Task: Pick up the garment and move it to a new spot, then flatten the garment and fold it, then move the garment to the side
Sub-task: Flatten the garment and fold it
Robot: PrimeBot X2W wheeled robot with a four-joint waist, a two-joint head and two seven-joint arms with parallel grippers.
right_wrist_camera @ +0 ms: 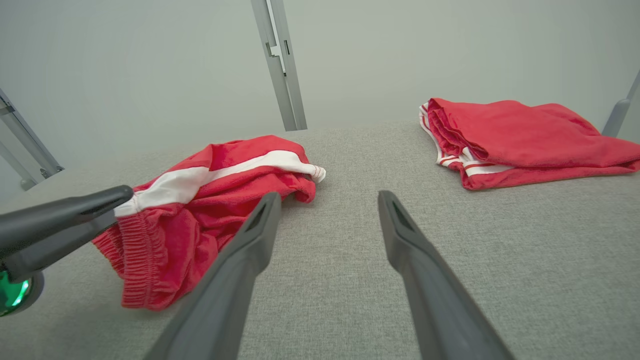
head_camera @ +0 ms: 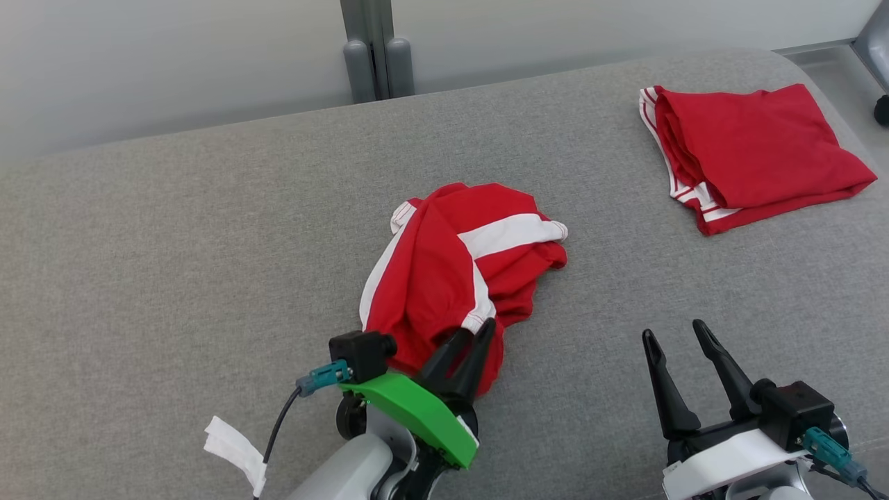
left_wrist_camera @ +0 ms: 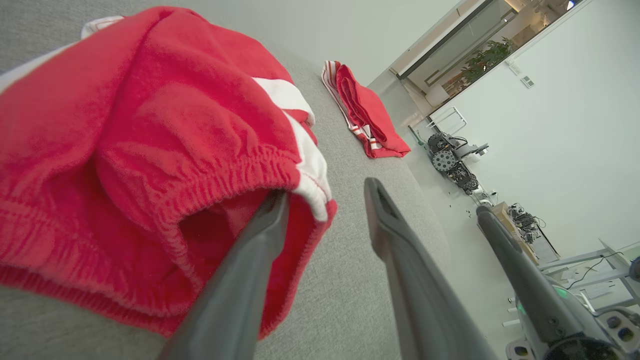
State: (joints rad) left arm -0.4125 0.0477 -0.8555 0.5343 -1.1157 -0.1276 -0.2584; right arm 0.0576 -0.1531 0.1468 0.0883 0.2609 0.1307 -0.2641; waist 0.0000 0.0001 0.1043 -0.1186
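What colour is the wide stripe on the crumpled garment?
White; the stripe crosses the red crumpled garment, clearest in the head view.

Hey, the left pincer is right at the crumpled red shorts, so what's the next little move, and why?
Probably close the left pincer. It is open, with one finger tip slipped behind the elastic waistband of the crumpled shorts and the other outside the fabric, so shutting should pinch that edge for lifting.
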